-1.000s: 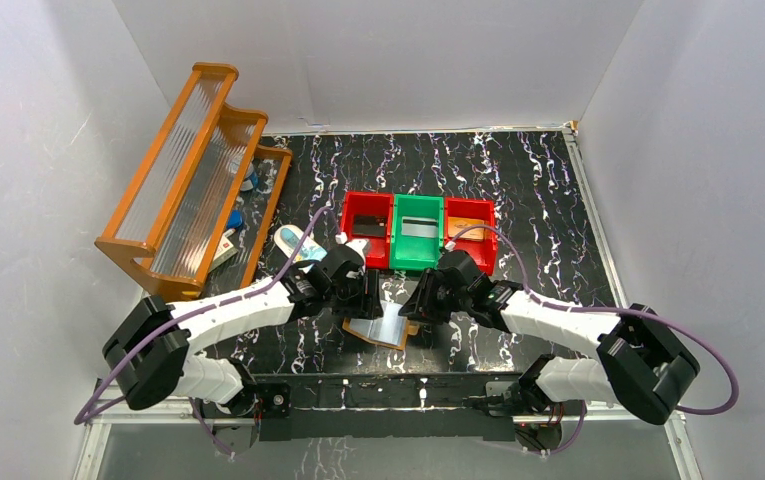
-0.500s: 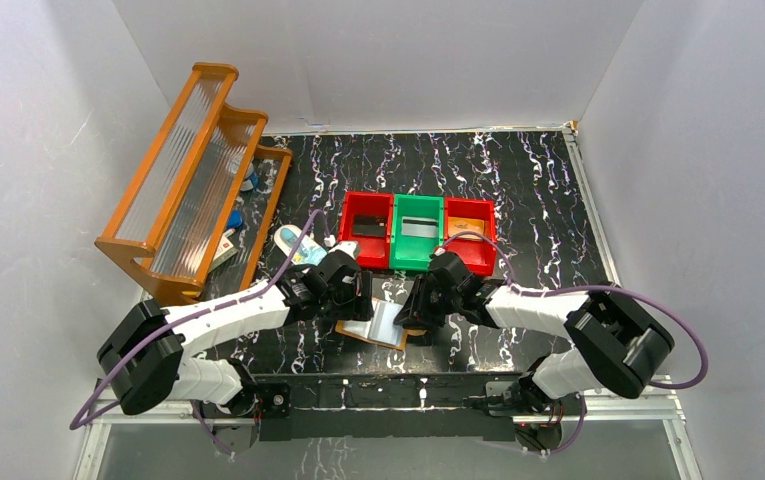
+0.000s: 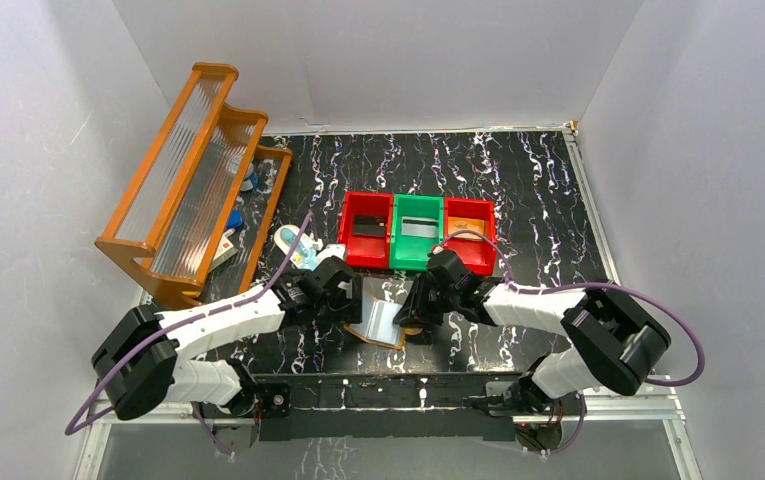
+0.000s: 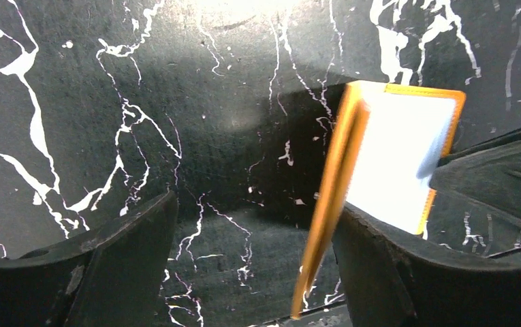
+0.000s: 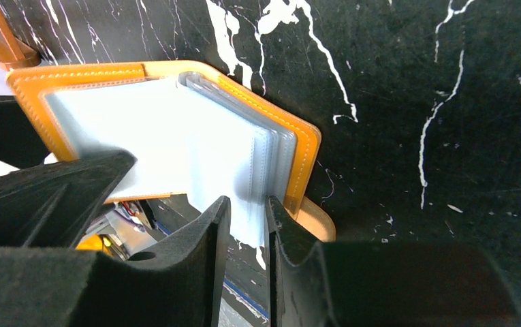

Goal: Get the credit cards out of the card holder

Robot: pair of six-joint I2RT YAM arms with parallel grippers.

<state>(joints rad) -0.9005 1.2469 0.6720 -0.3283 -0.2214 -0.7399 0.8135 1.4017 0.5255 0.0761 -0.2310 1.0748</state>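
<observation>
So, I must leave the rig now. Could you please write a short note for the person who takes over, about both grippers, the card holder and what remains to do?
Left gripper: open, jaws wide, holding nothing. One raised cover of the card holder stands beside one of its fingers.
Right gripper: slightly open at the holder's pale plastic sleeves, no card gripped yet.
Holder: lies open on the black table, between the two arms.
Done: holder opened.
Left: grip a card, pull it fully out, then check for more. How many cards are inside cannot be seen.
</observation>
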